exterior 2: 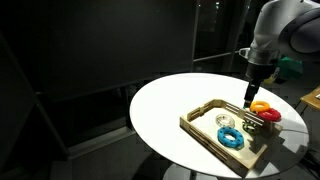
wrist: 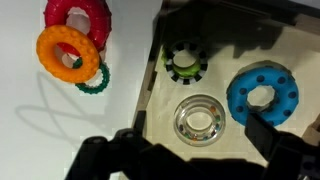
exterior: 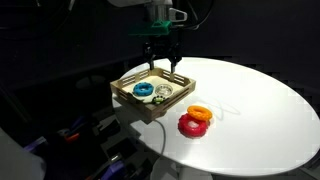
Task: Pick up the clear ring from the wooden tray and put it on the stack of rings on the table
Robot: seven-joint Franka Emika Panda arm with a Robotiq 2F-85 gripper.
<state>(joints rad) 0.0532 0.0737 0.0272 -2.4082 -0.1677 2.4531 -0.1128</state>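
Observation:
The clear ring (wrist: 198, 118) lies flat on the floor of the wooden tray (wrist: 150, 75), with small coloured beads inside it. It also shows in both exterior views (exterior: 164, 94) (exterior 2: 225, 121). My gripper (wrist: 195, 152) is open and empty. It hangs above the tray (exterior: 128, 81) (exterior 2: 200, 128) in both exterior views (exterior: 163, 63) (exterior 2: 250, 97), its fingers either side of the clear ring in the wrist view. The stack of rings is an orange ring (wrist: 68, 50) (exterior: 200, 112) (exterior 2: 261, 106) overlapping a red ring (wrist: 78, 14) (exterior: 190, 125) (exterior 2: 271, 115) on the white table (exterior: 265, 95), beside the tray.
A blue ring (wrist: 262, 93) (exterior: 143, 91) (exterior 2: 232, 139) and a green and black toothed ring (wrist: 184, 62) also lie in the tray. A thin green ring (wrist: 93, 81) lies on the table next to the orange ring. The surroundings are dark.

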